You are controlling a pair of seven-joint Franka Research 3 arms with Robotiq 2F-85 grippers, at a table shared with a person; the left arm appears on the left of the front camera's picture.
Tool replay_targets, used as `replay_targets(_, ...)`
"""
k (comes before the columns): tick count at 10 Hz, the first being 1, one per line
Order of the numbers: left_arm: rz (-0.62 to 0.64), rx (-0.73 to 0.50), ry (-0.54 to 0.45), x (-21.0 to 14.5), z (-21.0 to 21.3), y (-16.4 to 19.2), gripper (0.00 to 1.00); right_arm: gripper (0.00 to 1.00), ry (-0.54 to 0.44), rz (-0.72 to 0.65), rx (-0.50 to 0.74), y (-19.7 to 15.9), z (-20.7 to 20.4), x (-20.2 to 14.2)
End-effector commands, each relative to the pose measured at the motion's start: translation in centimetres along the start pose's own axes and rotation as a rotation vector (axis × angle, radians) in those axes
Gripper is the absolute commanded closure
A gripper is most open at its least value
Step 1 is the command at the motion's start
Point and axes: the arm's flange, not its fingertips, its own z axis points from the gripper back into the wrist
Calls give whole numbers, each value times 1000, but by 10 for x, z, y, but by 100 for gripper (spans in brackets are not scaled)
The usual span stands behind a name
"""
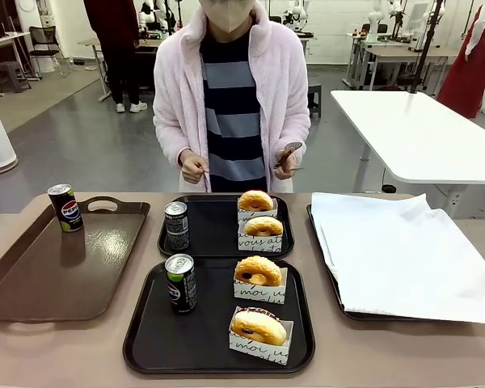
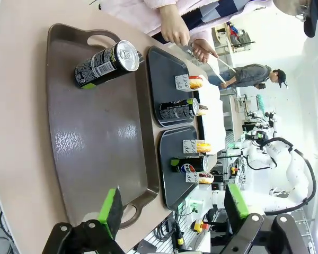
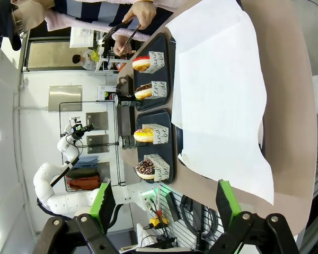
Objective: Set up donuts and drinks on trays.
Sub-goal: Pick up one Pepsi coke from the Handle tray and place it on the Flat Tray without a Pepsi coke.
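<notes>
Donuts in white paper sleeves already sit on both black trays: the near tray [image 1: 141, 339] carries a yellow-iced donut [image 1: 259, 271] at its far side and a chocolate-iced donut [image 1: 259, 327] at its near side, with one soda can [image 1: 181, 283] upright to their left. The far tray [image 1: 218, 234] holds two more sleeved donuts [image 1: 257, 212] and a second can [image 1: 175, 226]. A third can [image 1: 65, 208] stands apart on the brown handled tray [image 1: 32, 275], at its far corner. The paper-lined tray [image 1: 404, 250] at the right holds no donuts. The person [image 1: 230, 97] stands behind the far tray holding tongs [image 1: 289, 152]. The left gripper [image 2: 172, 211] hangs with its jaws spread wide and empty on the robot's side of the brown tray; the right gripper [image 3: 164, 203] likewise stands spread and empty on the robot's side of the paper-lined tray. Judging by this layout, both settings appear complete, and only the spare can remains unplaced.
</notes>
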Motion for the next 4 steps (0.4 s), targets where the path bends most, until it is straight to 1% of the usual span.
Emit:
replay_targets(1, -4, -1, 0, 0, 0, 0, 0, 0, -4, 9, 13, 1, 0, 0)
replay_targets(4, -4, -1, 0, 0, 0, 0, 0, 0, -4, 9, 13, 1, 0, 0)
